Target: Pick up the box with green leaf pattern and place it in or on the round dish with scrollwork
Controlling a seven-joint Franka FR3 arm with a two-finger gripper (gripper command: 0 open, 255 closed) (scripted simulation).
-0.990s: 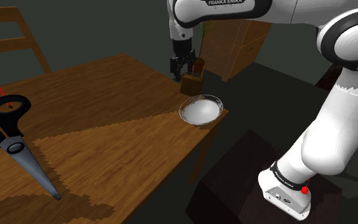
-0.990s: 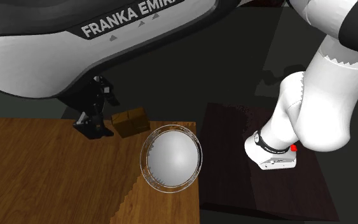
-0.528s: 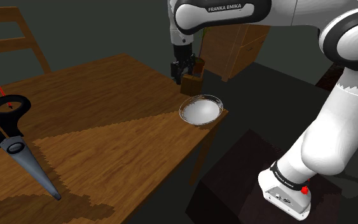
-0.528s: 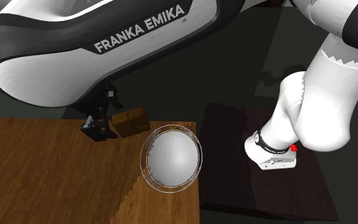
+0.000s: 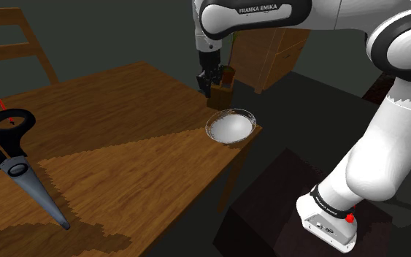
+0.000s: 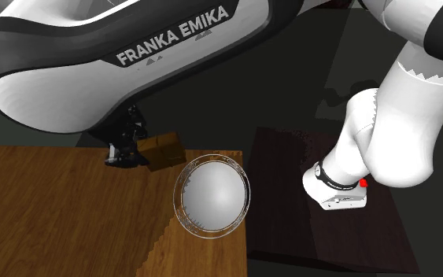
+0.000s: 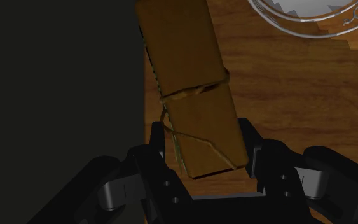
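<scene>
Wrist view: brown box point(image 7: 187, 63), tied with cord, lies flat on the table point(image 7: 285, 95) just beside the dish point(image 7: 279, 22). The end farther from the dish sits between the fingers point(image 7: 151, 158) of the gripper point(image 7: 203, 149). Fingers spread, one on each long side, slim gaps showing; box not clasped. Shoulder view: gripper upright over box, at the table edge just beyond the dish. Second exterior view: box close by the dish rim.
</scene>
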